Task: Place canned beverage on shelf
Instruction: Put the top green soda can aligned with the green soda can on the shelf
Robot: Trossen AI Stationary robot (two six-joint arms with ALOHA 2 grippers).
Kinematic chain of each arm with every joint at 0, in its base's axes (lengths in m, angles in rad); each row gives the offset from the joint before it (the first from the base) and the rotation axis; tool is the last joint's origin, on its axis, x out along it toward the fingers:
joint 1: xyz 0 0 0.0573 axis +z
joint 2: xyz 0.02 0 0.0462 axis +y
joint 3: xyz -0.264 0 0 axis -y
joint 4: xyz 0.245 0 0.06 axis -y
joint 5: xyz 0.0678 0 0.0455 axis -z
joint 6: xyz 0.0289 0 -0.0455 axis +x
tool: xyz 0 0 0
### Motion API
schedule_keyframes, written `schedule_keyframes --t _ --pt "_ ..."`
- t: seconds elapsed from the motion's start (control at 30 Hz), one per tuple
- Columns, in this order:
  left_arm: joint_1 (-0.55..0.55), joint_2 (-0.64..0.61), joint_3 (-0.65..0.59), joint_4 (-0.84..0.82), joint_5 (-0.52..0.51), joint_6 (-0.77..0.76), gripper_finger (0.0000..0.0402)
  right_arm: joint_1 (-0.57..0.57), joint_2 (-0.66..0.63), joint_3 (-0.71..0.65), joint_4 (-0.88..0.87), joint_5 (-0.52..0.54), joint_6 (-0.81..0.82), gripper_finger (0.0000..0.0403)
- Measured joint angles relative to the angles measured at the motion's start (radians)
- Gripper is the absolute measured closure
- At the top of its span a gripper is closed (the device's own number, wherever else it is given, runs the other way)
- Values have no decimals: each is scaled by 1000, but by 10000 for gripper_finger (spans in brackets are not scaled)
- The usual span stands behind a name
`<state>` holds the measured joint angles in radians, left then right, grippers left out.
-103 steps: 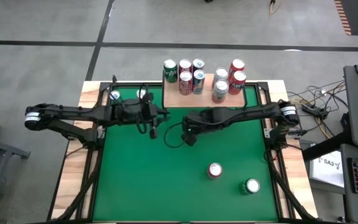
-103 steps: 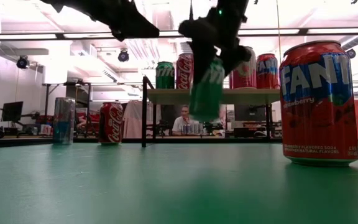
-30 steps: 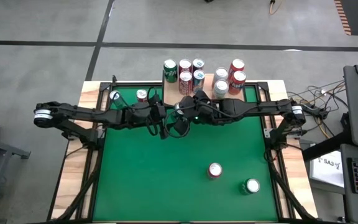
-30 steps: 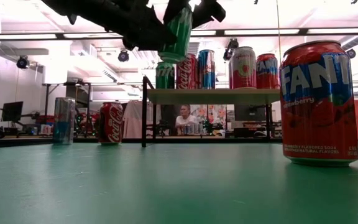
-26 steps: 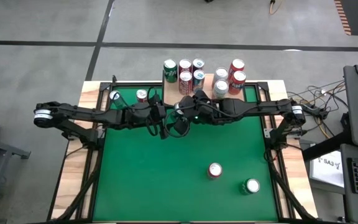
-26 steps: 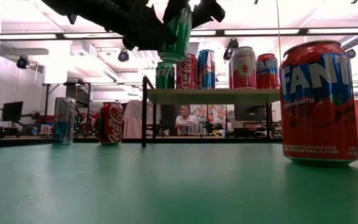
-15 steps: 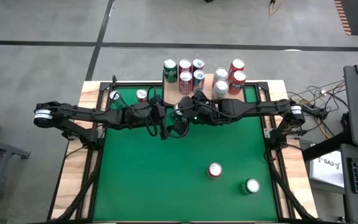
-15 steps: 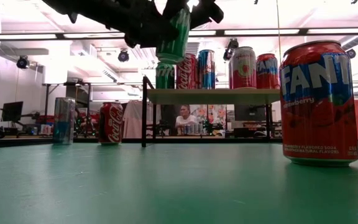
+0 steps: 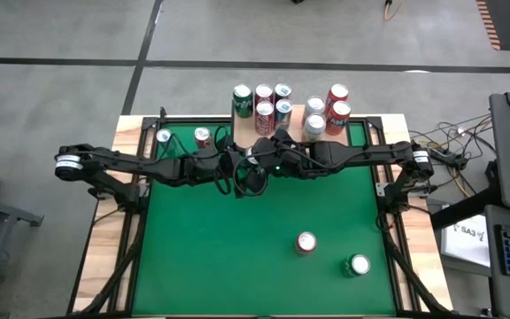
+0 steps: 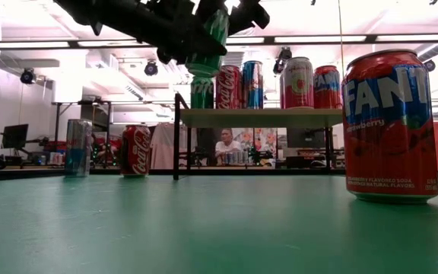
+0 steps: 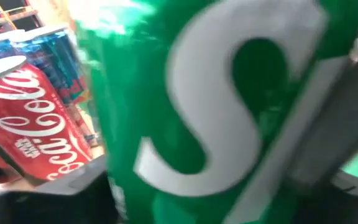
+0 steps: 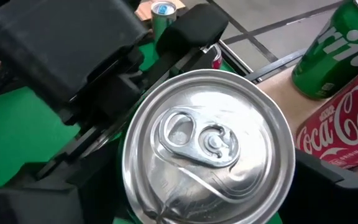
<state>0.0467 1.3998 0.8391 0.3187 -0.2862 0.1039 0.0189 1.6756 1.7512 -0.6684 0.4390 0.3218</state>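
Note:
A green Sprite can point(image 10: 207, 42) hangs tilted in the air just in front of the shelf point(image 10: 261, 116), a light wooden board on thin black legs at the table's far edge point(image 9: 271, 135). Both grippers meet on the can above the table's middle. My right gripper point(image 9: 259, 162) comes from the right and is shut on it. My left gripper point(image 9: 237, 168) comes from the left with its fingers on either side of the can's body point(image 11: 204, 112). The can's silver top point(image 12: 207, 146) fills the right wrist view. My left gripper has the green can's printed wall point(image 11: 166, 143) between its two fingers, coming roughly level from the table's left. The can fills its wrist view, clear of the table. My right gripper pinches the can near its top rim point(image 12: 278, 180) between its two fingers, slanting down from the table's right. The can hangs tilted below it, clear of table and shelf.
Several cans stand on the shelf point(image 9: 282, 106). A silver-blue can point(image 9: 164, 136) and a red cola can point(image 9: 203, 136) stand on the felt at the far left. A red Fanta can point(image 9: 305, 242) and a green can point(image 9: 358, 264) stand near the front right.
My left arm has reached a little farther toward the table's right, bringing its gripper in about the green can. The can has stayed in the air in my right gripper, rising clearly.

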Motion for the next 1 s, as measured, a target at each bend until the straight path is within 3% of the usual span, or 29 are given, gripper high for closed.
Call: schedule_keyframes --t 0.07,0.2,0.4,0.57,0.7,1.0 --pt "0 -4 0 -1 -3 -2 118 0 0 0 0 1 -7 67" --pt "1 -11 0 -7 18 9 120 0 -3 0 3 4 -22 38" --pt "3 -16 -3 -4 48 31 120 3 -12 0 8 -1 -89 32" --pt "3 -32 -8 5 154 20 120 14 -44 0 6 -62 -177 31" --pt "3 -45 -11 2 167 27 120 14 -81 0 -2 -138 -209 30" --pt "7 -122 -13 -40 181 99 120 26 -151 0 0 -147 -285 30"
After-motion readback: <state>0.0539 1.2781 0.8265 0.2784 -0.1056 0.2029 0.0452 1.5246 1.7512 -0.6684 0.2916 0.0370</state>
